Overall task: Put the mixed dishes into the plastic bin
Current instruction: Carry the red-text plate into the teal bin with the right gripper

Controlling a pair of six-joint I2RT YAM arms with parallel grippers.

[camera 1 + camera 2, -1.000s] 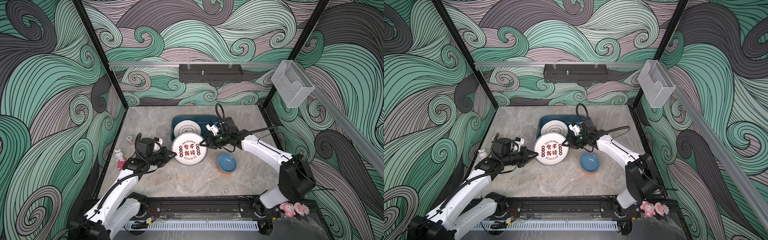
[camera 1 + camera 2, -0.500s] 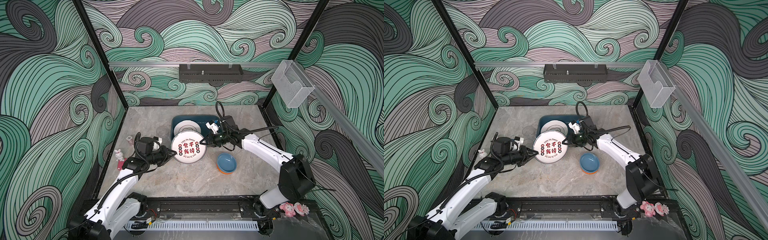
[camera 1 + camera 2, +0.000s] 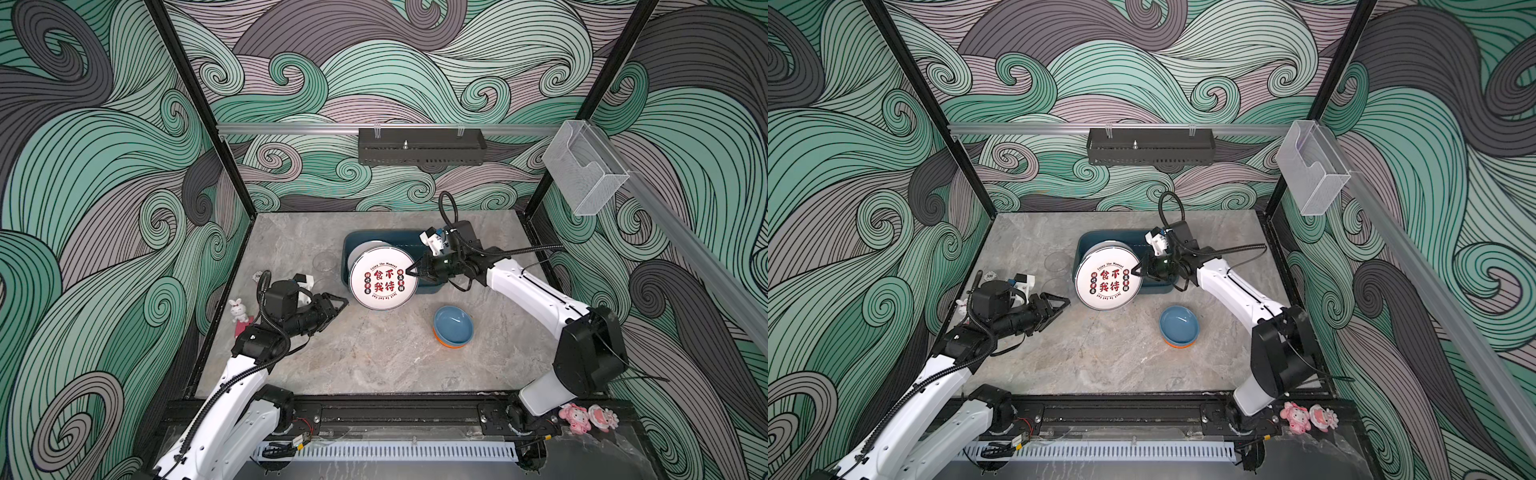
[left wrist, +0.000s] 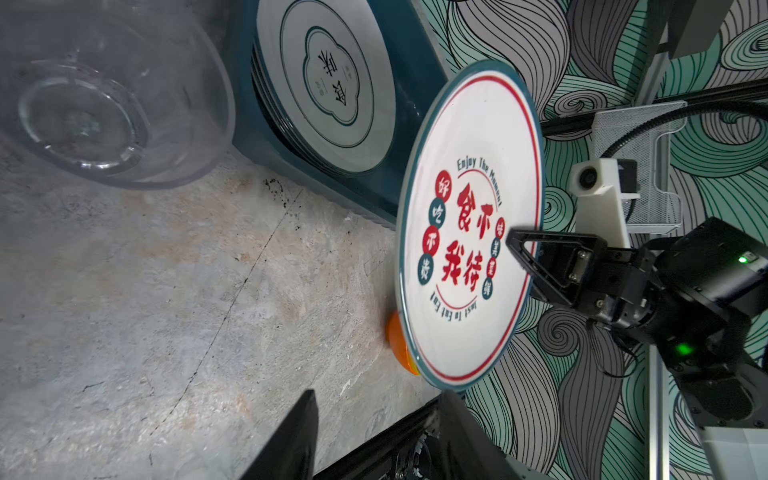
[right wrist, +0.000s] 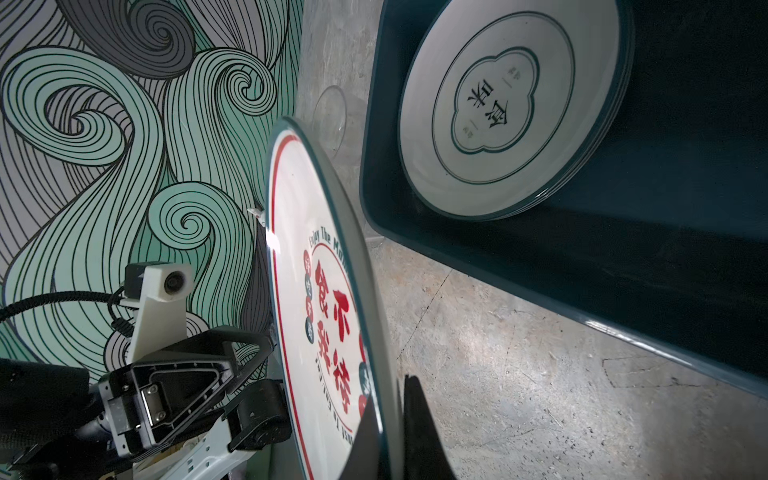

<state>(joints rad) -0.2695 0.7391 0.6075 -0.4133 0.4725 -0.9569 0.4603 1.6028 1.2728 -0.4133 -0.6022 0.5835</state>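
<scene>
Printed plate (image 3: 382,282): in both top views it hung tilted with its lettered face up, overlapping the near-left corner of the teal bin (image 3: 399,240) and the counter (image 3: 374,365) in front of it.
Right fingers (image 3: 412,270): in both top views they were pinched on the printed plate's right rim.
Left fingers (image 3: 337,299): in both top views they stood parted with nothing between them, tips just beside the plate's left rim.
Stacked plates (image 3: 368,248): these lay inside the bin, mostly hidden behind the held plate.
Blue bowl (image 3: 453,326): it sat nested in an orange bowl (image 3: 451,344) on the counter, apart from the bin.
Clear tumbler (image 3: 1057,262): it stood on the counter left of the bin.
Rabbit figurine (image 3: 237,309): it stood at the counter's left edge.
Left wrist, printed plate (image 4: 457,249): it was steeply tilted, face toward the camera.
Left wrist, right fingers (image 4: 523,245): one finger lay across the plate's face at the rim.
Left wrist, left fingers (image 4: 291,440): the two tips stood apart with bare counter between them.
Left wrist, teal bin (image 4: 274,143): it held the stacked plates (image 4: 332,83). The clear tumbler (image 4: 104,104) was just beside its wall, and the orange bowl (image 4: 397,345) showed from behind the held plate.
Right wrist, printed plate (image 5: 316,299): it was seen nearly edge-on, its rim clamped between the right fingers (image 5: 424,436).
Right wrist, left fingers (image 5: 187,374): they stood parted on the plate's lettered side.
Right wrist, teal bin (image 5: 602,270): the stacked plates (image 5: 511,104) rested inside, and the clear tumbler (image 5: 332,116) stood beyond its far wall.
</scene>
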